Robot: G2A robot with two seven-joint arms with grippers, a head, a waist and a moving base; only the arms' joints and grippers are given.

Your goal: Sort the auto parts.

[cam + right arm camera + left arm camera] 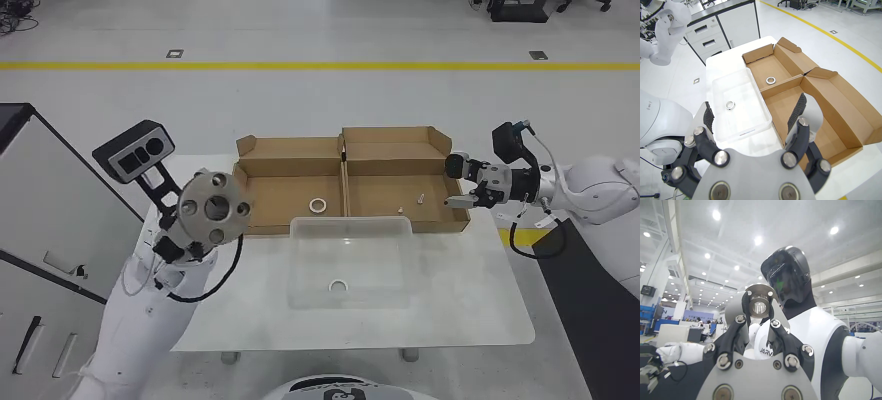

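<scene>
My left gripper (758,307) is shut on a flanged metal hub (759,305) with a toothed bore, held up in the air beside the table's left edge. From above, the hub's round flange (215,208) faces upward. My right gripper (470,186) stands open and empty at the right end of the right cardboard box (455,222); its fingers (799,110) are spread wide over that box (831,117). A metal ring (338,287) lies in the clear plastic bin (300,262). Another ring (317,205) lies in the left cardboard box (262,218).
Two small metal pieces (421,198) lie in the right box. Both boxes have raised flaps along the far side. The rings also appear in the right wrist view, one in the bin (730,105) and one in the box (771,80). A cabinet (40,200) stands left of the table.
</scene>
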